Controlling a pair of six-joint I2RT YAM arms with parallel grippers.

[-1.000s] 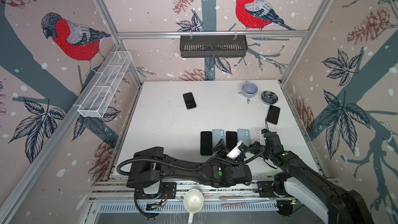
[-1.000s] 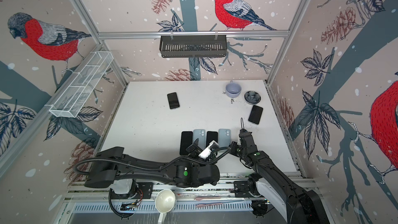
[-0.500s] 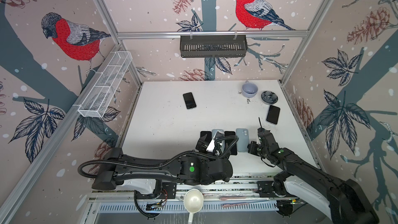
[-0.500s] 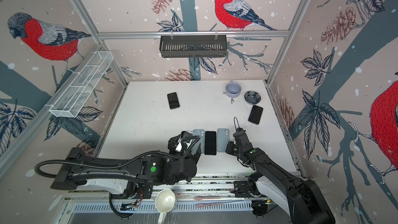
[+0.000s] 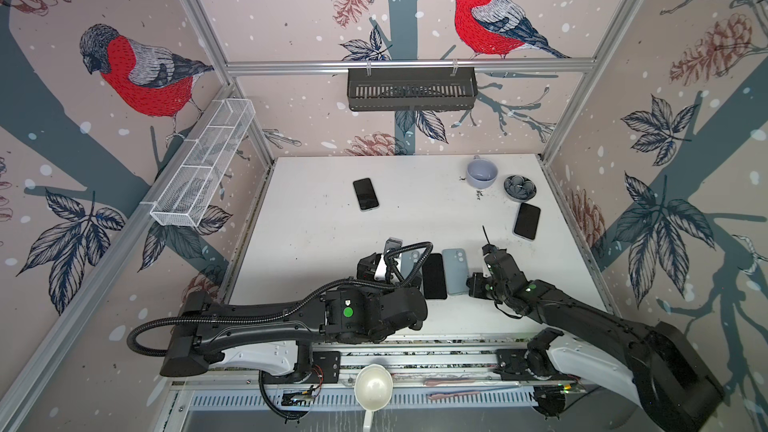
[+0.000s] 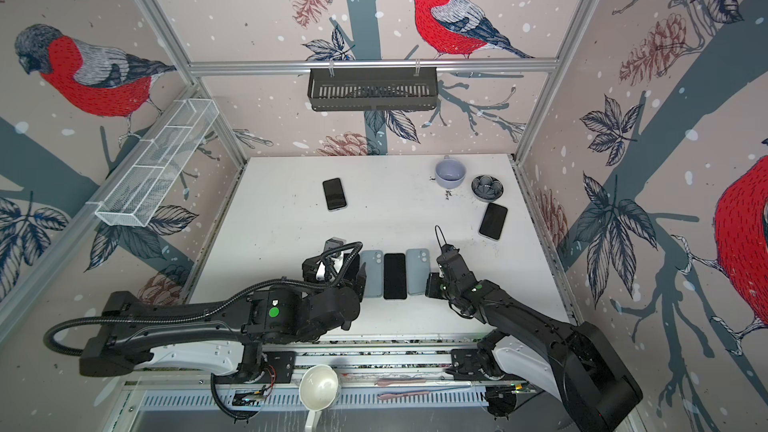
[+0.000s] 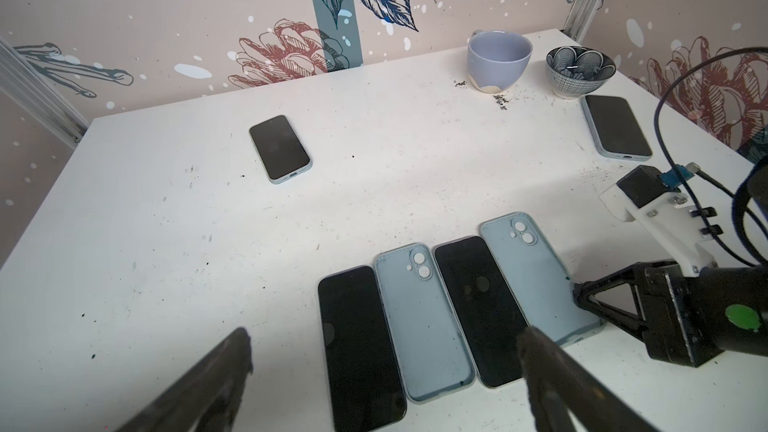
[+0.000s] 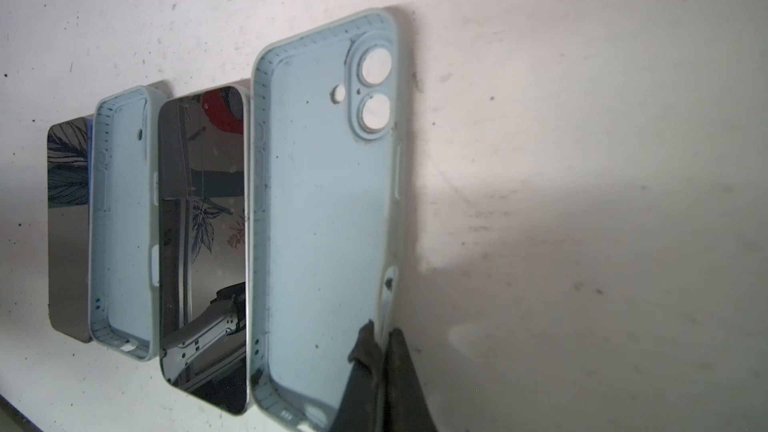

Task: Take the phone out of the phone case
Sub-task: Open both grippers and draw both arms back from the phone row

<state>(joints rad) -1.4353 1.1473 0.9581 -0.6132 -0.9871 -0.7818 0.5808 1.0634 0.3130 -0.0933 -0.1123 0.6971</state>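
Near the table's front edge lie a black phone (image 7: 359, 347), an empty light-blue phone case (image 7: 419, 326), a second bare phone (image 5: 433, 276) and a second empty case (image 8: 324, 209), side by side. My right gripper (image 8: 382, 330) is shut on that last case's side wall, one finger inside and one outside. It shows in both top views (image 5: 471, 284) (image 6: 430, 284). My left gripper (image 7: 386, 336) hangs open above the row's left end, holding nothing. Two more phones still sit in blue cases: one mid-table (image 5: 365, 194), one at the right (image 5: 527, 221).
A lilac mug (image 5: 481, 172) and a patterned bowl (image 5: 519, 187) stand at the back right. A white mesh basket (image 5: 203, 168) hangs on the left wall, a black shelf (image 5: 411, 89) on the back wall. A white ladle (image 5: 373, 386) rests below the front rail.
My left arm has swung from the middle of the row to its left end, still open. My right gripper is still shut on the rightmost case's edge.
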